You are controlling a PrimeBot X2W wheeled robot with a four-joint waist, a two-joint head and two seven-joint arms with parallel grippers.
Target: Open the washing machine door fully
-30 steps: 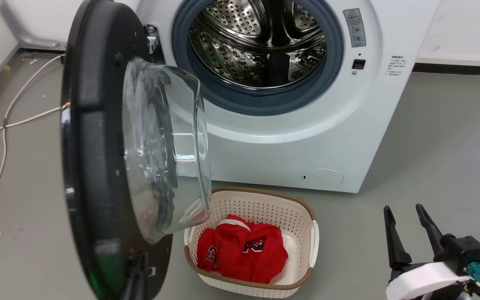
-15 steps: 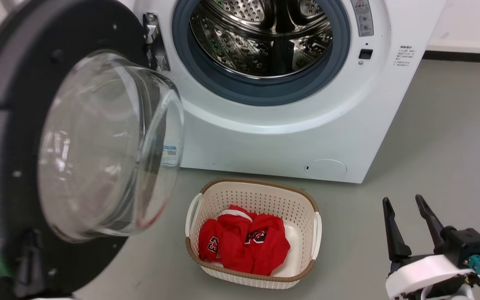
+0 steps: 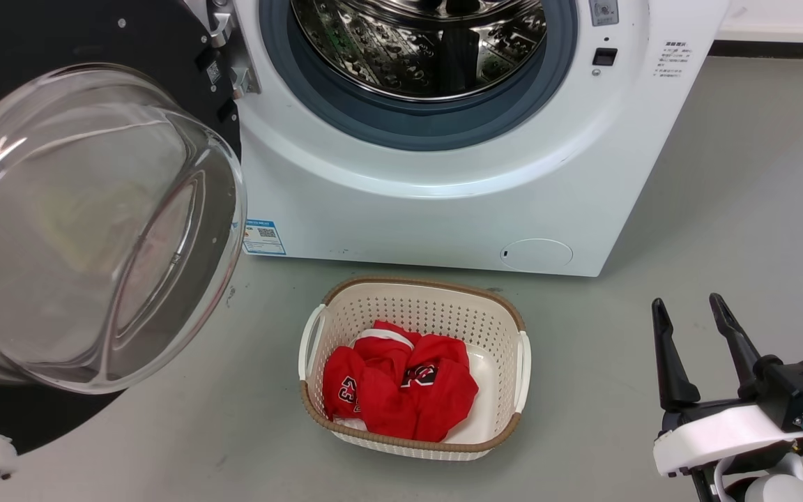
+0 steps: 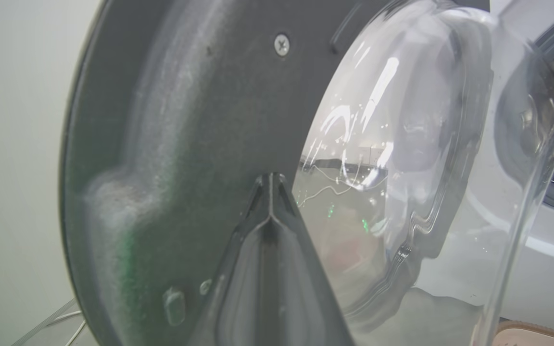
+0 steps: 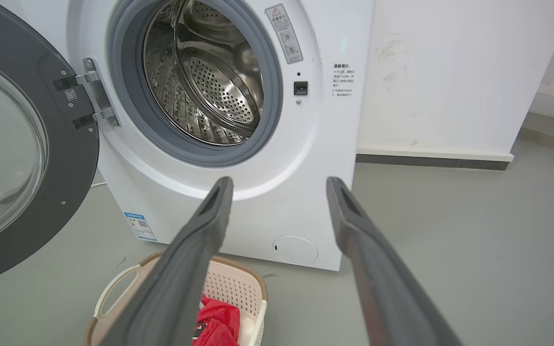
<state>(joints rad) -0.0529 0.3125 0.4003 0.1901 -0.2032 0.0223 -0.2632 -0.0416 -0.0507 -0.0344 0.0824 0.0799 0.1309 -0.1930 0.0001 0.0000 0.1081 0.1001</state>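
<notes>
The washing machine door (image 3: pixel 88 223) has swung from edge-on to wide open within a second, its inner face just ahead of the left gripper (image 4: pixel 270 180), fingers closed on nothing. The right gripper (image 3: pixel 686 303) waits spread and empty. The opening looks nearly complete.

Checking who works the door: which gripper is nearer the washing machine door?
Left. The left gripper, shut, is at the inner face of the washing machine door; the right gripper hangs open far to its right.
</notes>
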